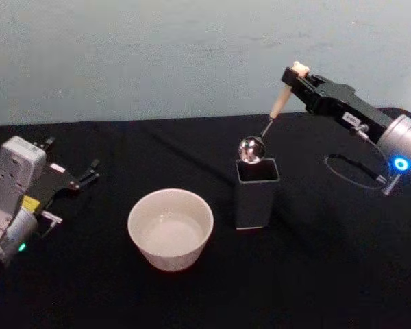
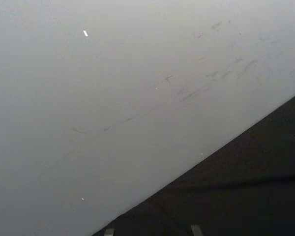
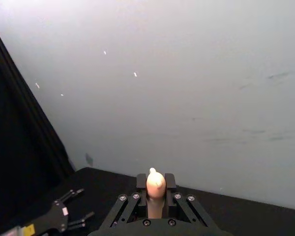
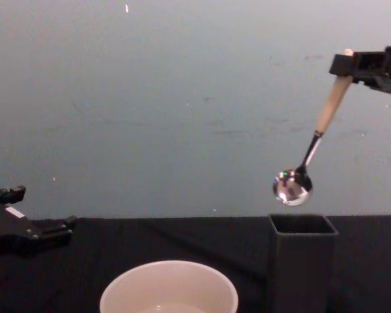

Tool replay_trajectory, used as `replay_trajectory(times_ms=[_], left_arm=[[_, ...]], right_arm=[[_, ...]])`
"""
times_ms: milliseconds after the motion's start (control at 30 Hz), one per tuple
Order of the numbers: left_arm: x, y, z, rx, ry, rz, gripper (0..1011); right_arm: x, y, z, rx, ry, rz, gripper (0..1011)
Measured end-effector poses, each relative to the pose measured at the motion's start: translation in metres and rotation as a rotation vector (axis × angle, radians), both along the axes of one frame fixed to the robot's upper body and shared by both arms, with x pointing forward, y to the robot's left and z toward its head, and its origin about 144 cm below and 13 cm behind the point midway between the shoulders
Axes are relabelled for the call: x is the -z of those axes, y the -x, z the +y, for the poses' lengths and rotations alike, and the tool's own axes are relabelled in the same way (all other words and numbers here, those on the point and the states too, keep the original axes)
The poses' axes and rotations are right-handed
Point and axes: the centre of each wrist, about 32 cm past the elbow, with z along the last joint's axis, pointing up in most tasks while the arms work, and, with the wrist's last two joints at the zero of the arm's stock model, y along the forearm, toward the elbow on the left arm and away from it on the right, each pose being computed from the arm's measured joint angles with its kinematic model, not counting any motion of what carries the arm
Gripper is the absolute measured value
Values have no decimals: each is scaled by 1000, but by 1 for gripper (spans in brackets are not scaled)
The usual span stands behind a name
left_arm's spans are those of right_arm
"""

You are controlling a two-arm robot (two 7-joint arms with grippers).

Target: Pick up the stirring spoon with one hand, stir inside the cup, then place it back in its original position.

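Parked low at the left side of the black bench (image 1: 329,274), the left gripper (image 1: 88,175) is idle with its jaws apart and nothing between them. Right of it, near the bench's middle, the round cream-white cup (image 1: 168,257) stands upright. Just beside the cup, on its right and apart from it, stands the dark grey square holder (image 1: 257,199), also upright. The stirring spoon (image 1: 274,113) hangs tilted in the air above the holder. Its silver bowl is lowest, just over the holder's open mouth; the chest view shows a clear gap between them. Its cream handle slants up to the right into the right gripper (image 1: 296,74), whose jaws are clamped on the handle just below the bear head.
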Motion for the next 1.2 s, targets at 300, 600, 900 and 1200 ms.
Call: replay_trajectory(times_ms=[300, 600, 900, 1200], left_arm=[[0, 0, 0, 0, 0, 0, 1001], [0, 0, 0, 0, 0, 0, 1001], [0, 0, 0, 0, 0, 0, 1001], [0, 0, 0, 0, 0, 0, 1002]], right_arm=[[10, 2, -7, 19, 34, 3, 211], [24, 0, -2, 29, 65, 37, 211], [38, -2, 3, 30, 101, 69, 211], [51, -4, 6, 38, 136, 93, 211]])
